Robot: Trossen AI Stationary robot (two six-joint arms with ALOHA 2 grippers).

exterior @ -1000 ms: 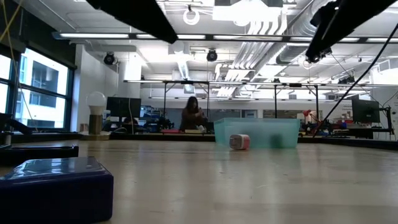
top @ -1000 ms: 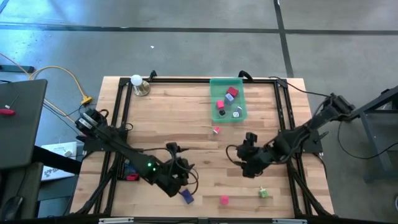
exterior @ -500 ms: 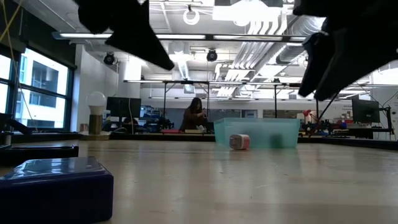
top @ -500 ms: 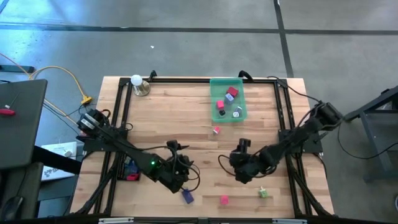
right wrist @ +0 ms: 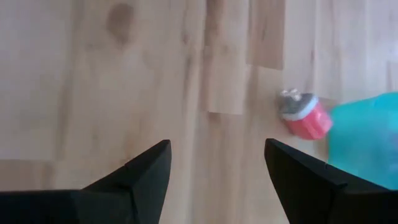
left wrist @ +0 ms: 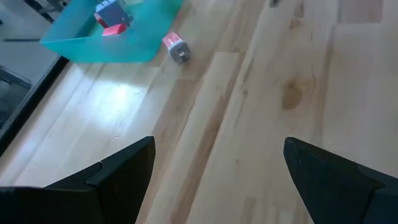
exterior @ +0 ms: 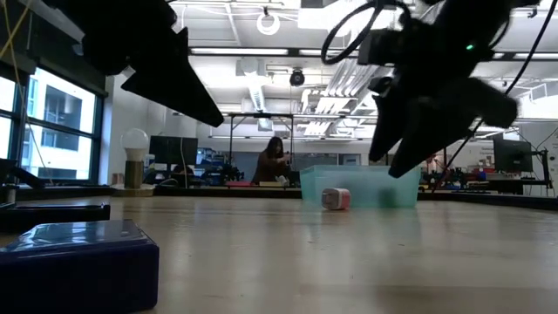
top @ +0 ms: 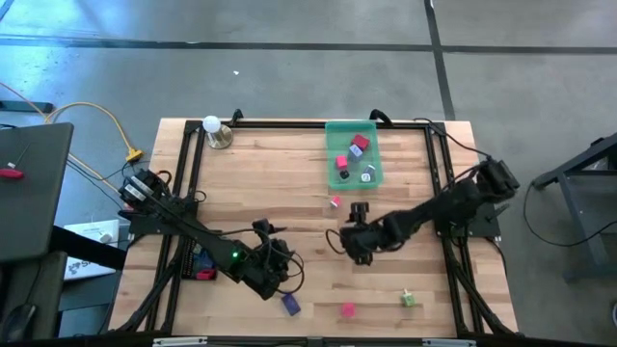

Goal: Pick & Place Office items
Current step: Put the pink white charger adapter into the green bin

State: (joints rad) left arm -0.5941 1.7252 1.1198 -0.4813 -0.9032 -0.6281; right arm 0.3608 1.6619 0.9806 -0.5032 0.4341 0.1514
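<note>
Both grippers hover open over bare wood and hold nothing. In the high view my left gripper (top: 278, 258) is near the table's near-left middle, and a purple block (top: 290, 305) lies just nearer than it. My right gripper (top: 345, 239) is at mid-table, nearer than a small pink-and-grey piece (top: 335, 201) that lies flat on the wood. That piece (right wrist: 303, 115) shows ahead of the right fingers, and also in the left wrist view (left wrist: 176, 46). A pink block (top: 347, 309) and a green piece (top: 409, 300) lie near the near edge. The translucent green tray (top: 353, 154) holds red and purple pieces.
A white ball on a round metal base (top: 214, 130) stands at the far-left corner. A black tray with red pieces (top: 201, 266) sits by the left rail. A black frame (top: 289, 123) runs round the table. A person (exterior: 272, 161) is far behind the table.
My right gripper has travelled toward the table's left and somewhat toward the far edge, nearing the pink-and-grey piece, and has dropped into the low view. My left gripper has lowered slightly, staying near the purple block. No item has moved.
</note>
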